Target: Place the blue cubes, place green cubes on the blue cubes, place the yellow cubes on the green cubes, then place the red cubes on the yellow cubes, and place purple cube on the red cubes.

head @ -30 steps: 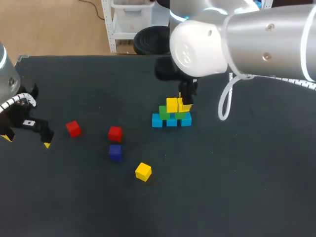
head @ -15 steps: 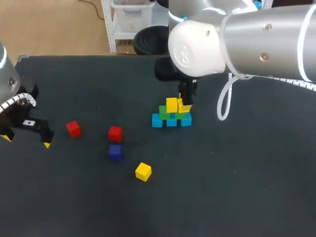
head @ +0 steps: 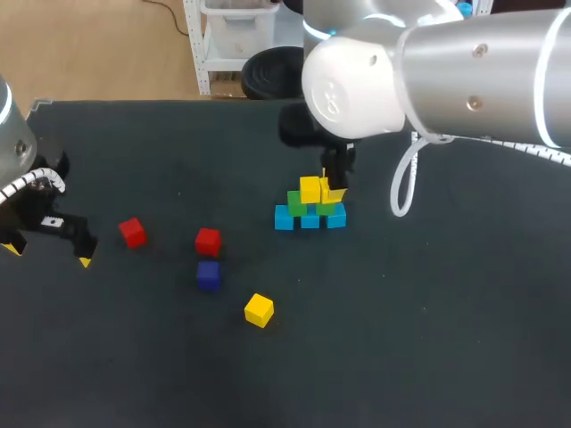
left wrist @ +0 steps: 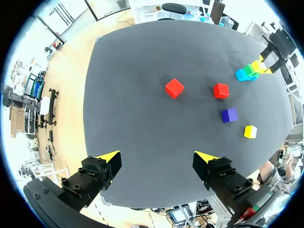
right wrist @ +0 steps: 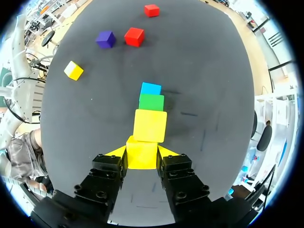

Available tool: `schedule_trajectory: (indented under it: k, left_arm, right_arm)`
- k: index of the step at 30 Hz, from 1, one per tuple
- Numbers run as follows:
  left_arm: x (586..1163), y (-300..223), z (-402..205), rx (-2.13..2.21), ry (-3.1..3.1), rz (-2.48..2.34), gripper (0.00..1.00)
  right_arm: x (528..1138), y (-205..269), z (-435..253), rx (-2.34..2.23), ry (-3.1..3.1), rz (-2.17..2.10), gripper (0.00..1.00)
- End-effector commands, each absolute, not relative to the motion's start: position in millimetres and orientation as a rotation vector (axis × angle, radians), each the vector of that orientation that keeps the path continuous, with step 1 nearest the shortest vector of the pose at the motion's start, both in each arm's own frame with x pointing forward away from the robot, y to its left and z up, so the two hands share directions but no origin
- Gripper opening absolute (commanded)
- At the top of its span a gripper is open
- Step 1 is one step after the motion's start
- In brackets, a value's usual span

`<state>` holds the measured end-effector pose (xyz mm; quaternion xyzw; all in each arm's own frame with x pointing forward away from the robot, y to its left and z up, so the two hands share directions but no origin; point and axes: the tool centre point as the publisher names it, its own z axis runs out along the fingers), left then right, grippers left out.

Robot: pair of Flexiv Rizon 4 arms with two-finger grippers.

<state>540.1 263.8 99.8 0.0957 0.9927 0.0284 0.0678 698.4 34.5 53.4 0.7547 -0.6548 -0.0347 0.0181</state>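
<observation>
Three blue cubes [head: 310,220] lie in a row at mid-table, with two green cubes [head: 297,204] on top of them. One yellow cube [head: 310,189] sits on the green layer. My right gripper [head: 333,187] is shut on a second yellow cube [right wrist: 142,153] right beside the first yellow cube [right wrist: 150,125], above the green cube [right wrist: 151,102]. Two red cubes [head: 133,232] [head: 208,241], a purple cube [head: 208,275] and a loose yellow cube [head: 259,309] lie to the left. My left gripper [left wrist: 156,157] hangs open and empty near the table's left edge [head: 49,253].
The stack [left wrist: 249,71] is far from the left gripper, beyond the red cubes [left wrist: 174,88] [left wrist: 221,90], the purple cube [left wrist: 229,114] and the loose yellow cube [left wrist: 250,131]. A white cable loop [head: 406,192] hangs from my right arm, right of the stack.
</observation>
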Motion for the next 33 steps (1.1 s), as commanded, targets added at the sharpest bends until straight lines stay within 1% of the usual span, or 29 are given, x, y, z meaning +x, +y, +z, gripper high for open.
schedule_trajectory:
  k: [1, 4, 6, 8, 12, 14, 18, 24, 26, 28, 29, 30, 33]
  left_arm:
    - [540.2, 264.9, 99.4, 0.292, 2.990, 0.079, 1.00]
    - [540.2, 264.9, 99.4, 0.292, 2.990, 0.079, 1.00]
    - [540.2, 264.9, 99.4, 0.292, 2.990, 0.079, 1.00]
    - [540.2, 264.9, 99.4, 0.292, 2.990, 0.079, 1.00]
    - [540.2, 264.9, 99.4, 0.292, 2.990, 0.079, 1.00]
    - [540.2, 264.9, 99.4, 0.292, 2.990, 0.079, 1.00]
    - [540.2, 264.9, 99.4, 0.292, 2.990, 0.079, 1.00]
    - [540.2, 264.9, 99.4, 0.292, 2.990, 0.079, 1.00]
    - [540.2, 264.9, 99.4, 0.292, 2.990, 0.079, 1.00]
    - [540.2, 264.9, 99.4, 0.292, 2.990, 0.079, 1.00]
    - [540.2, 264.9, 99.4, 0.292, 2.990, 0.079, 1.00]
    - [540.2, 264.9, 99.4, 0.292, 2.990, 0.079, 1.00]
    - [540.2, 264.9, 99.4, 0.292, 2.990, 0.079, 1.00]
  right_arm:
    - [700.3, 35.3, 51.8, 2.343, -2.029, -0.114, 0.15]
    - [700.0, 35.5, 51.7, 2.340, -2.029, -0.116, 0.20]
    - [699.8, 35.6, 51.8, 2.340, -2.029, -0.117, 0.29]
    - [700.0, 35.5, 51.5, 2.341, -2.030, -0.117, 0.33]
    - [699.9, 35.5, 51.6, 2.342, -2.032, -0.115, 0.33]
    - [700.4, 34.5, 51.7, 2.343, -2.035, -0.113, 0.31]
    - [701.0, 33.6, 51.6, 2.341, -2.037, -0.111, 0.32]
    - [700.8, 34.0, 50.9, 2.343, -2.032, -0.117, 0.35]
    - [700.9, 34.0, 50.8, 2.344, -2.033, -0.120, 0.38]
    - [700.9, 34.0, 50.8, 2.345, -2.034, -0.122, 0.48]
    - [701.0, 33.8, 51.0, 2.344, -2.037, -0.122, 0.77]
    - [701.0, 33.5, 51.3, 2.344, -2.039, -0.122, 1.00]
    - [700.7, 32.7, 51.7, 2.345, -2.043, -0.122, 1.00]
